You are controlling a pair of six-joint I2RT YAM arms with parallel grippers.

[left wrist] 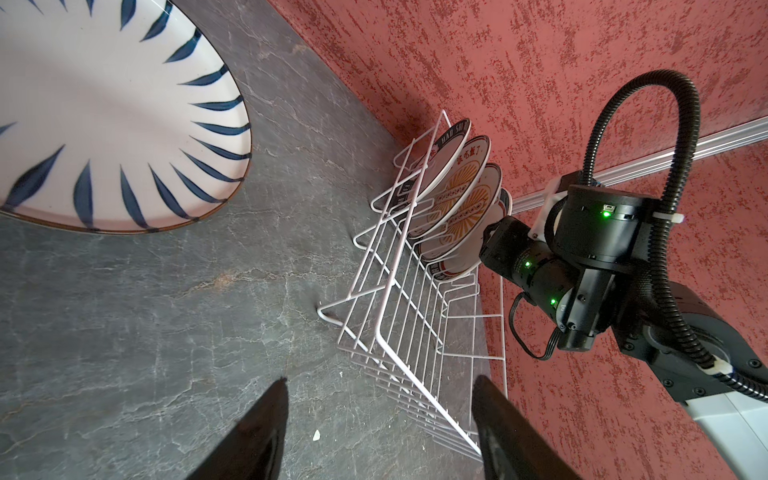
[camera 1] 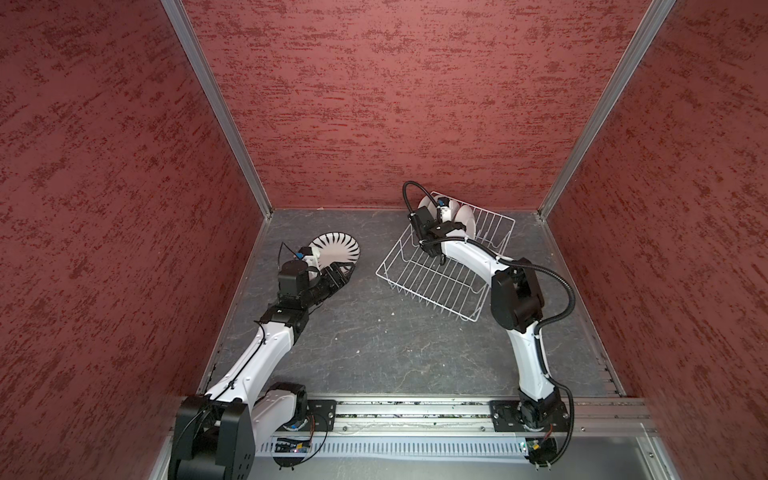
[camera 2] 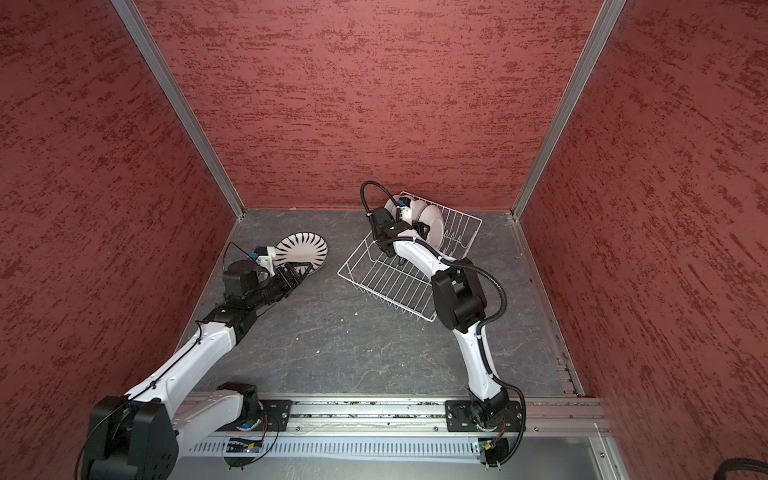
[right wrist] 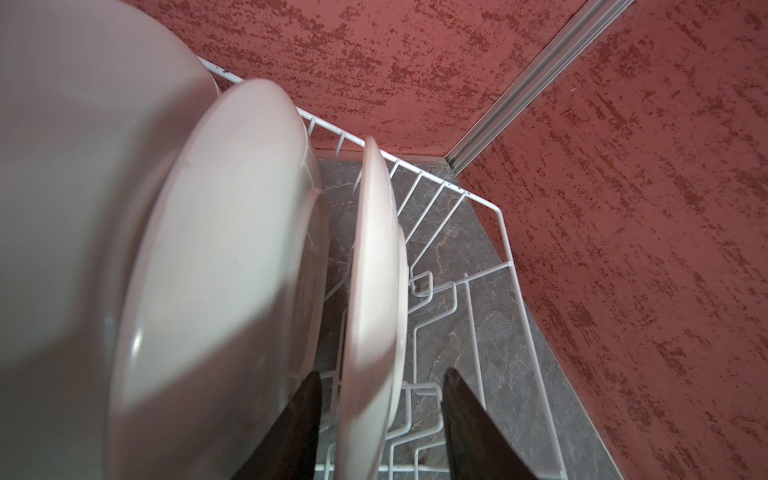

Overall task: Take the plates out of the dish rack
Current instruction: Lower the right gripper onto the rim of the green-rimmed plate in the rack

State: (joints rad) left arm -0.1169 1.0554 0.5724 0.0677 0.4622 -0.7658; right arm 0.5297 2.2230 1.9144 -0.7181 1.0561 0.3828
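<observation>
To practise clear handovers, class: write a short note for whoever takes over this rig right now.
Left gripper: open, empty, beside the striped plate, which lies flat on the table.
Right gripper: open, fingers either side of the end plate in the dish rack, not yet clamped.
Done: one plate out.
Left: four plates standing in the rack.

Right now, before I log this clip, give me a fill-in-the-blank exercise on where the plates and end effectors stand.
1. The striped plate lies flat on the ___, outside the dish rack.
2. ___ plates stand upright in that rack.
3. The left end effector is open and holds ___.
4. The right end effector has its fingers either side of the rim of a racked ___.
Missing words: table; four; nothing; plate.
</observation>
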